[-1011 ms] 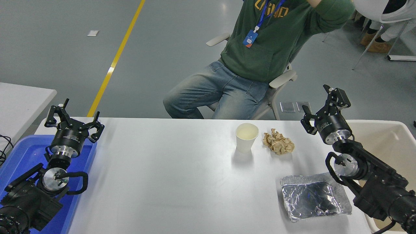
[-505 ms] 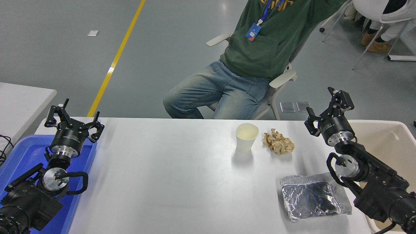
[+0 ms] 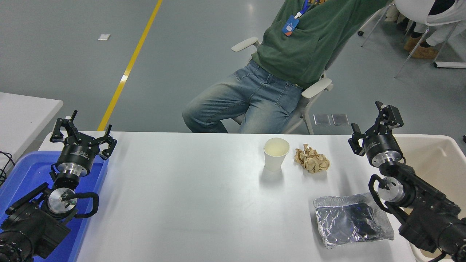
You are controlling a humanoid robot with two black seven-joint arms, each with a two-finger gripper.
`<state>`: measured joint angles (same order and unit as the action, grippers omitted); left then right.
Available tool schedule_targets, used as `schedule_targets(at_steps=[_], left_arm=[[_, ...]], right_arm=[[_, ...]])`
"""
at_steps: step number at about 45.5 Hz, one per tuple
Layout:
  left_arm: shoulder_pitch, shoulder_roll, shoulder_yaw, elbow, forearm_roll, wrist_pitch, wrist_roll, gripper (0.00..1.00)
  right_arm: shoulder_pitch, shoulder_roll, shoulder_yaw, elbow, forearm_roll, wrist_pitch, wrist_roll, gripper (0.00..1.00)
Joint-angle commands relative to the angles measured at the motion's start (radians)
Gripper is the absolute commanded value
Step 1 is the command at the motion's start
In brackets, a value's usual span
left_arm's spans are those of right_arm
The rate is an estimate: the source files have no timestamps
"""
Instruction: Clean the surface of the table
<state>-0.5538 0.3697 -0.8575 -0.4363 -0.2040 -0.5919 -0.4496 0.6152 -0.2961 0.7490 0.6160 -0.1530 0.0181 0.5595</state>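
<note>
Table [image 3: 189,203] spanned the frame centre, litter on its right half.
Cup [image 3: 276,153] stood beside a paper wad [image 3: 312,159]; foil [image 3: 352,219] lay nearer (right edge). Right gripper [image 3: 376,122] hung wide open at the bin [image 3: 437,156] rim, empty. Left gripper [image 3: 82,133] sat spread over the blue tray [image 3: 22,174].

Matt, smooth white table surface [image 3: 189,196], faintly sheened. White paper cup [image 3: 276,154], smooth-walled. Crumpled brown paper [image 3: 312,158], rough and creased. Wrinkled silver foil [image 3: 352,219], shiny and mirror-like. Glossy blue plastic tray [image 3: 22,174]. Matt beige plastic bin [image 3: 437,156]. Black-finished grippers with polished metal collars. Faded denim and green cloth beyond.
</note>
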Motion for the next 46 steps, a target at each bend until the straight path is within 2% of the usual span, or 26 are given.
schedule_targets(at_steps=[1,6,13,20,30,35,46], left_arm=[[0.0,0.0,0.0,0.001,0.0,0.0,0.0,1.0],[0.0,0.0,0.0,0.001,0.0,0.001,0.0,1.0],[0.0,0.0,0.0,0.001,0.0,0.0,0.0,1.0],[0.0,0.0,0.0,0.001,0.002,0.0,0.0,1.0],[0.0,0.0,0.0,-0.001,0.0,0.0,0.0,1.0],[0.0,0.0,0.0,0.001,0.002,0.0,0.0,1.0],[0.0,0.0,0.0,0.001,0.0,0.0,0.0,1.0]], right_arm=[[-0.015,-0.023,-0.022,0.001,-0.025,-0.001,0.063,1.0],[-0.019,-0.029,-0.08,0.027,-0.039,0.0,0.086,1.0],[-0.014,-0.054,-0.103,0.074,-0.026,-0.009,0.046,1.0],[0.0,-0.092,-0.114,0.099,-0.039,-0.006,-0.039,1.0],[0.044,-0.146,-0.129,0.137,-0.043,0.0,-0.24,1.0],[0.044,-0.196,-0.154,0.214,-0.085,0.009,-0.25,1.0],[0.087,-0.267,-0.29,0.364,-0.295,0.014,-0.251,1.0]])
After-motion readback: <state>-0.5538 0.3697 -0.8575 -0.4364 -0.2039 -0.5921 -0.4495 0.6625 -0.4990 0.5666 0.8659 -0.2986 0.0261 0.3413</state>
